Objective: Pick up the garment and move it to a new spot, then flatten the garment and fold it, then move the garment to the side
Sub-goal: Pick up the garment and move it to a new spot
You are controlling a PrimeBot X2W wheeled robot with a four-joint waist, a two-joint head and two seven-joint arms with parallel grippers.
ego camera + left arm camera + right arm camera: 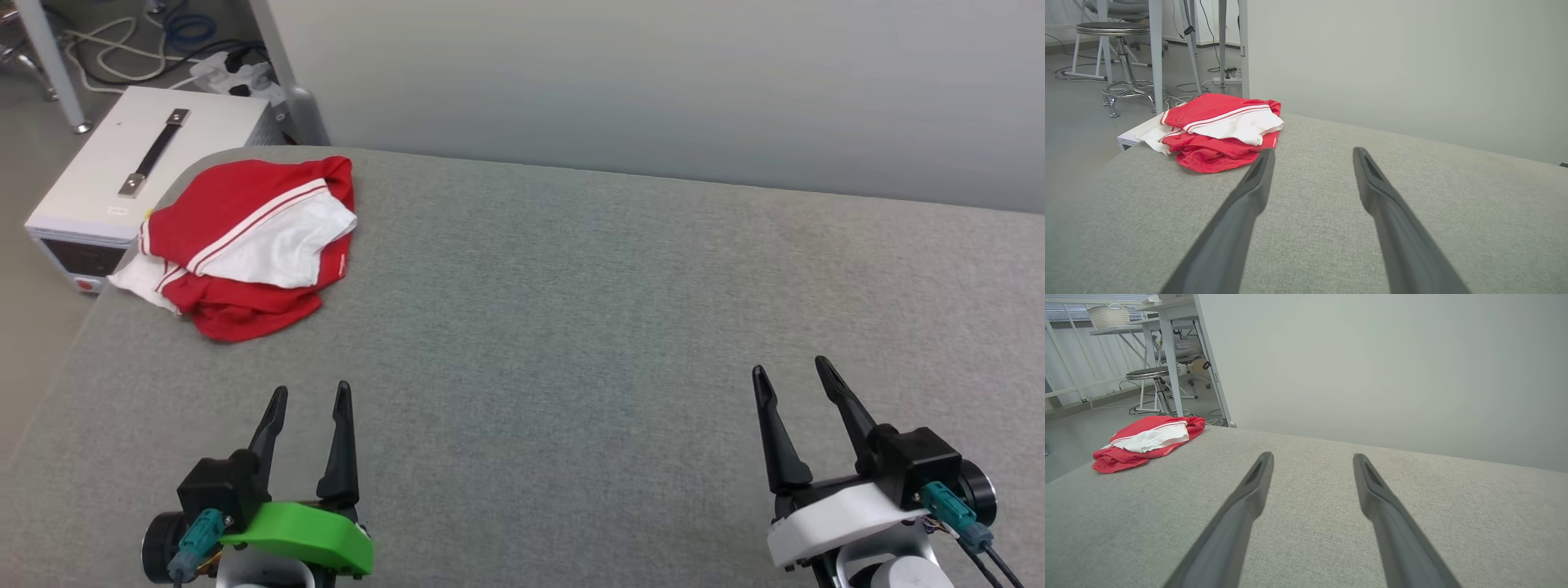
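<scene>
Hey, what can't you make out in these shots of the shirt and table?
The garment: its underside and any print, all views, hidden by its own folds.
White box front panel: head view, too small to read.
Left gripper and right gripper bases: head view, cut by the bottom edge.

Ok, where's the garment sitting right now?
In the head view the garment lies bunched at the far left corner of the grey table, ahead of the open left gripper and next to the white box off the table's edge.
</scene>
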